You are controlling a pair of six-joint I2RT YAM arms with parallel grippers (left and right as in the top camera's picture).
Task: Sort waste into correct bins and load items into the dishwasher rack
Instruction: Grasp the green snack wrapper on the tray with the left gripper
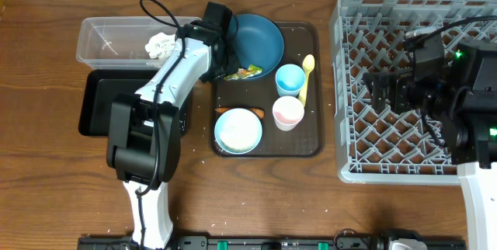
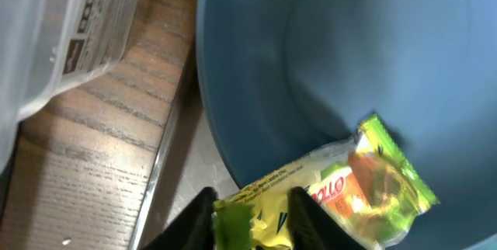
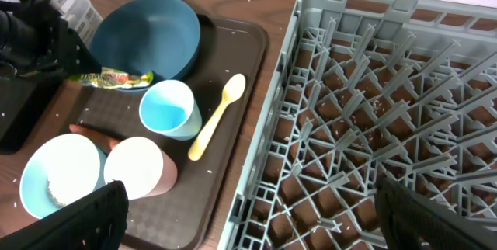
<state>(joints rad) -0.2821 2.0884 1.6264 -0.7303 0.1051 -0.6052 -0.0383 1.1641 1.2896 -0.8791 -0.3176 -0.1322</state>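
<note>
My left gripper (image 2: pixel 252 203) is closing on one end of the yellow-green wrapper (image 2: pixel 349 188), which lies across the near rim of the big dark-blue bowl (image 2: pixel 349 40). Overhead, the wrapper (image 1: pixel 248 71) sits at the bowl's (image 1: pixel 260 36) front edge on the brown tray (image 1: pixel 307 145). On that tray also stand a light-blue cup (image 1: pixel 289 79), a pink cup (image 1: pixel 287 112), a pale-blue bowl (image 1: pixel 238 131), a yellow spoon (image 1: pixel 306 75) and a carrot (image 1: pixel 260 112). My right gripper (image 3: pixel 248 196) hangs open over the grey dishwasher rack (image 1: pixel 347 126), holding nothing.
A clear tub (image 1: pixel 109 29) with crumpled white tissue (image 1: pixel 161 46) stands left of the bowl. In front of it lies the black tray (image 1: pixel 97 102), partly under my left arm. White grains lie in the pale-blue bowl and on the table.
</note>
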